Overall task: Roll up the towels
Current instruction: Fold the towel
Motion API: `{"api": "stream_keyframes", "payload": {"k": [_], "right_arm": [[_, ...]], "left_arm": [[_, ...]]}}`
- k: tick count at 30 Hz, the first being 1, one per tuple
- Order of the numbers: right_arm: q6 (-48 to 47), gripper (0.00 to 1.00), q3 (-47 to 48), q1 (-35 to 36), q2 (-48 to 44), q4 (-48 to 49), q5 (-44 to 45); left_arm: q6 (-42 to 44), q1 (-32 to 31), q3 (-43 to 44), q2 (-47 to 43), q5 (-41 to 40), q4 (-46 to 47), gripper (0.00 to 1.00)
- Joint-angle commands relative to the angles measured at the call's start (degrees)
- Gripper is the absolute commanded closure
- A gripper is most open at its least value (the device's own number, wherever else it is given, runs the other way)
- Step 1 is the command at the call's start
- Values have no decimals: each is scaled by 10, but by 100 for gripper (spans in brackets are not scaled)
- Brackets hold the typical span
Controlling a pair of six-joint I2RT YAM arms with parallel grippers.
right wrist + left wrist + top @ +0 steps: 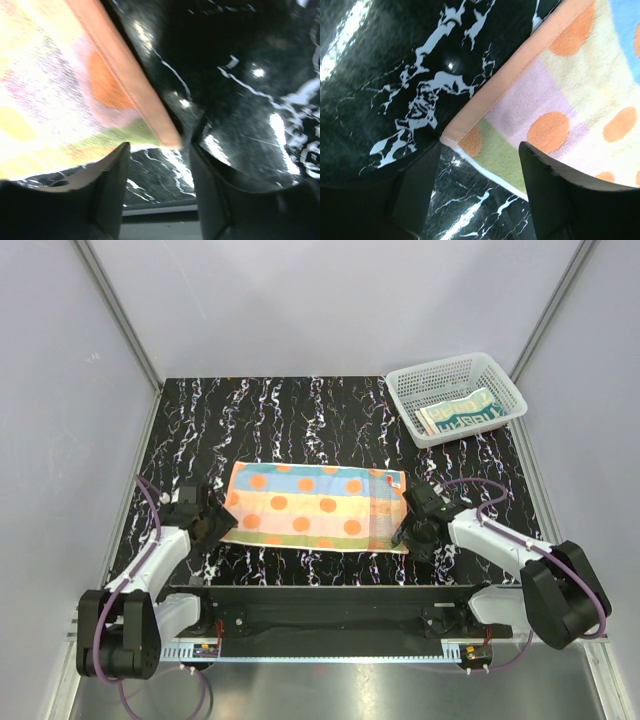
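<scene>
1. Currently L gripper [477,155] & R gripper [159,147] jaws stand apart, empty, each straddling a near corner of orange dotted towel [318,506], flat on table [300,420].
2. Risk: one pinches late or shallow → hem slips, roll skews.

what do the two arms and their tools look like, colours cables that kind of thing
Both arms match: the left arm and right arm have white rounded links, bulky black joints and a looping purple cable. The left tool and right tool are black, with plain dark wedge-shaped fingers. No markings visible.
</scene>
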Motion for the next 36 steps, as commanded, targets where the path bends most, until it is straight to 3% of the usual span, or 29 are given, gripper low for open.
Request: {"api": "stream_keyframes", "payload": {"k": [1,3,4,6,8,9,13,25,36], "right_arm": [[-3,44,-8,-9,30,54,7],[-5,55,-10,-10,36,60,4],[-6,57,-10,-11,42,64,4],[-11,66,-11,-12,46,65,4],[-15,73,-11,-13,47,61,7],[-16,83,-11,-13,45,61,9],[-21,100,-10,-14,32,50,17],[-42,100,40,-15,-62,-40,47],[-57,100,94,-14,-119,-107,56]], "left_arm": [[10,5,-33,28,6,27,33],[14,6,-31,36,6,32,37],[15,6,-31,41,7,38,49],[21,7,-30,53,9,45,59],[24,8,-31,62,10,56,76],[24,8,-30,64,15,57,81],[25,9,-28,60,13,64,100],[24,10,-6,-77,-24,4,100],[7,9,57,-87,11,-64,100]]}}
